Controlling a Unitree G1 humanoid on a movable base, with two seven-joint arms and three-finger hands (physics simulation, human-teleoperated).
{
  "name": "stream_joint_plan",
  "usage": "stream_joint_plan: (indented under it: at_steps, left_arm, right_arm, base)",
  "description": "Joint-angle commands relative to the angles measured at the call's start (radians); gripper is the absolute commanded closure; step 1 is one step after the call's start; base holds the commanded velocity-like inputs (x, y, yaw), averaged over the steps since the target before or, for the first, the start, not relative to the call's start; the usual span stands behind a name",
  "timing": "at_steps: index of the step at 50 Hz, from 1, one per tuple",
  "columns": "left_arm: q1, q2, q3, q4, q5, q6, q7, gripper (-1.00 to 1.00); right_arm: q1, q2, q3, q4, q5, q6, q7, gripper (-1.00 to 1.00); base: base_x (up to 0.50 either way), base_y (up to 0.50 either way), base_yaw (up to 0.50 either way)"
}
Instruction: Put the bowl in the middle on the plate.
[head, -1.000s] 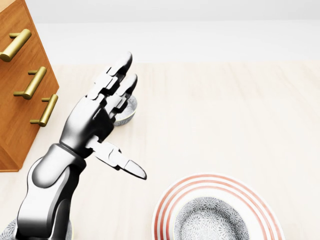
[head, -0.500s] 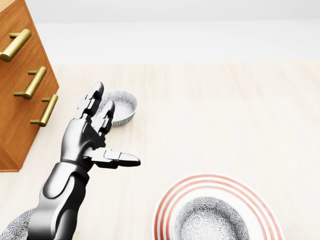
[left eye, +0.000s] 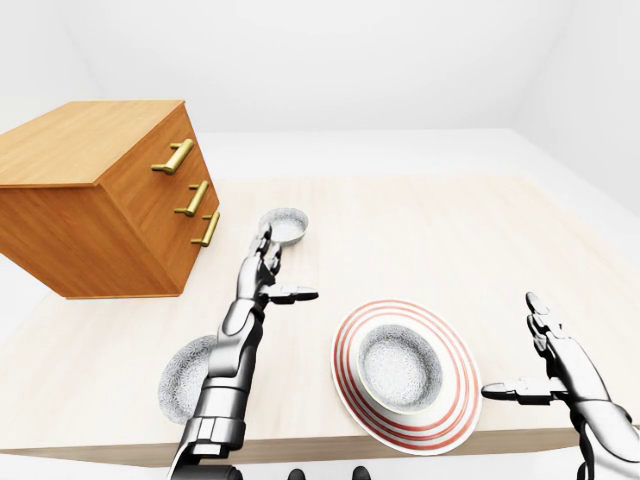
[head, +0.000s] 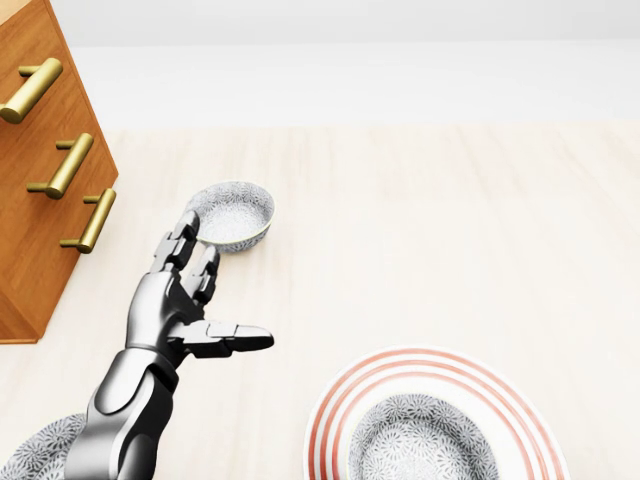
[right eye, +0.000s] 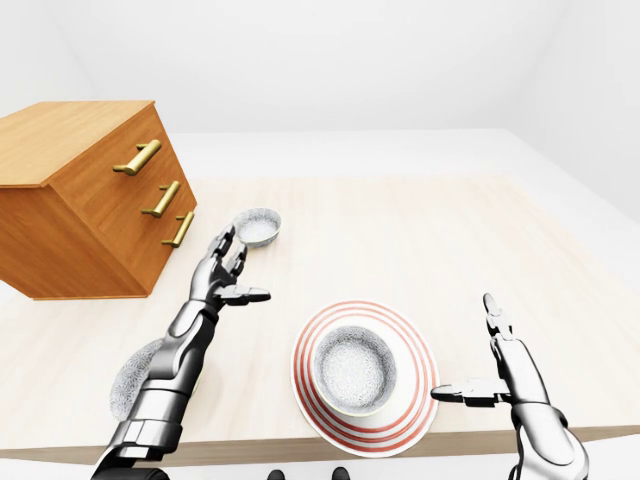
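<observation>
A red-striped plate (head: 327, 408) lies at the bottom right of the head view, and a grey patterned bowl (head: 421, 442) sits inside it. A second patterned bowl (head: 232, 215) rests on the table near the chest. A third one (left eye: 184, 376) lies at the lower left, partly hidden under my left forearm. My left hand (head: 226, 284) hovers open just below the far bowl, fingers straight and thumb out to the right, holding nothing. Right of the plate, my right hand (left eye: 510, 350) stands open and empty.
A wooden chest of drawers (left eye: 92, 205) with brass handles (head: 68, 166) stands at the left on the pale wooden table (left eye: 430, 230). The table's near edge runs just below the plate in the left-eye view.
My left hand has drawn back down and to the left, away from the far bowl, which now shows in full. The plate and its bowl have not moved.
</observation>
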Motion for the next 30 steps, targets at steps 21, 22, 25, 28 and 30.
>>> stream_joint_plan:
  at_steps: [21, 22, 25, 28, 30]
  left_arm:
    - [-0.007, 0.006, 0.003, 0.09, 0.022, -0.079, 0.012, -1.0]
    - [-0.006, 0.006, 0.003, 0.09, 0.023, -0.08, 0.013, -1.0]
    - [0.008, 0.004, -0.005, 0.046, 0.03, -0.052, 0.021, -1.0]
    - [0.007, 0.004, -0.004, 0.052, 0.04, -0.062, 0.021, -1.0]
    - [0.002, 0.004, 0.0, 0.071, 0.039, -0.08, 0.016, -1.0]
  right_arm:
    - [0.002, 0.0, -0.006, -0.006, 0.01, 0.0, 0.001, -1.0]
    - [0.001, 0.0, -0.006, -0.005, 0.01, 0.0, 0.0, -1.0]
    - [0.002, 0.002, -0.008, -0.011, 0.009, 0.0, 0.001, -1.0]
    - [-0.002, -0.001, -0.006, 0.002, 0.004, 0.0, -0.004, -1.0]
    - [0.0, -0.001, -0.005, -0.002, 0.002, 0.0, -0.004, -1.0]
  base:
    - [0.0, 0.0, 0.0]
    - [0.0, 0.0, 0.0]
    - [0.0, 0.0, 0.0]
    - [0.0, 0.0, 0.0]
    - [0.0, 0.0, 0.0]
